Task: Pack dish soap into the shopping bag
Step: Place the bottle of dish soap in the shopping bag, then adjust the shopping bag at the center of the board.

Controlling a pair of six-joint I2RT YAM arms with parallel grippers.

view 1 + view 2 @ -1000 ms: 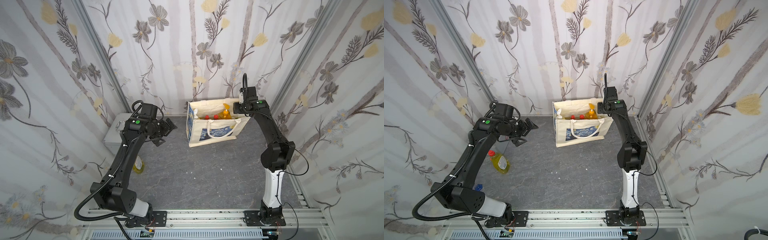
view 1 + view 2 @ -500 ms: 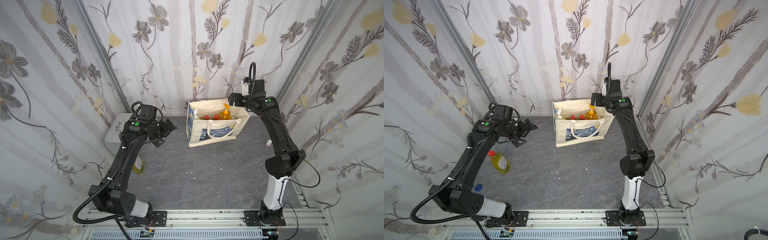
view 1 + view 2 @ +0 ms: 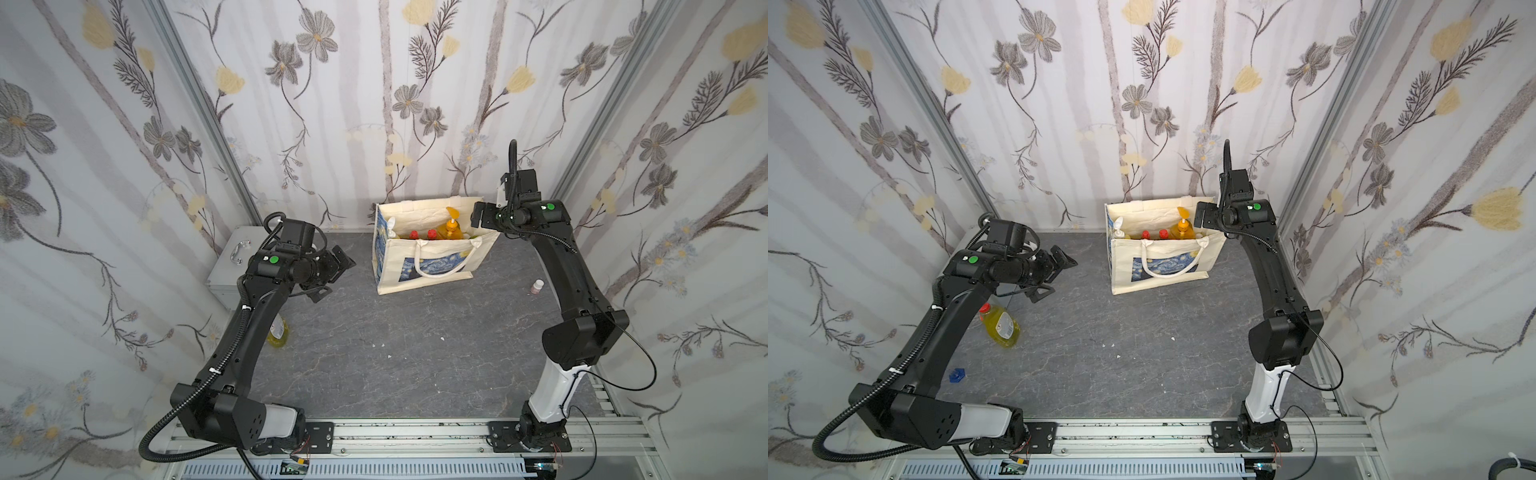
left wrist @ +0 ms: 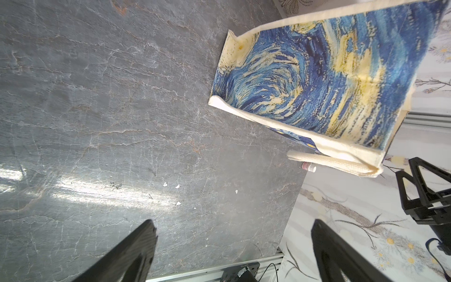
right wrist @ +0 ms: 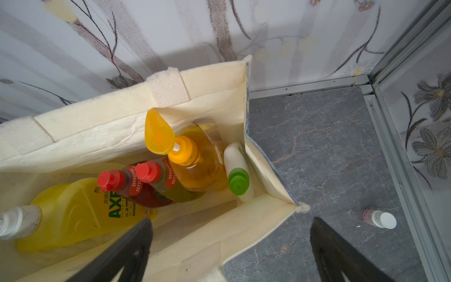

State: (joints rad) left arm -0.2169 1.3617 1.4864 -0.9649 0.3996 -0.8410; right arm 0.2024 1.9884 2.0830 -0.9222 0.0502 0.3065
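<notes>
The shopping bag (image 3: 432, 266) (image 3: 1163, 266) stands open at the back of the floor. In the right wrist view it holds several dish soap bottles: yellow with a white pump (image 5: 73, 212), dark red (image 5: 141, 193), yellow-green with a red cap (image 5: 173, 188), orange with a pump (image 5: 197, 166) and white with a green cap (image 5: 238, 171). Another yellow-green bottle (image 3: 1001, 327) (image 3: 277, 332) lies on the floor under my left arm. My right gripper (image 3: 478, 217) (image 5: 231, 222) hangs open and empty above the bag's right end. My left gripper (image 3: 336, 277) (image 4: 231, 224) is open and empty, left of the bag (image 4: 317, 80).
A silver metal case (image 3: 230, 266) stands at the back left behind my left arm. A tiny pink white-capped bottle (image 3: 537, 286) (image 5: 379, 218) stands near the right wall. A small blue piece (image 3: 957, 375) lies beside my left arm. Walls close in on three sides.
My right gripper has opened and lifted up and away from the bag's right end; the arm has swung back to the right. The left arm has barely moved.
</notes>
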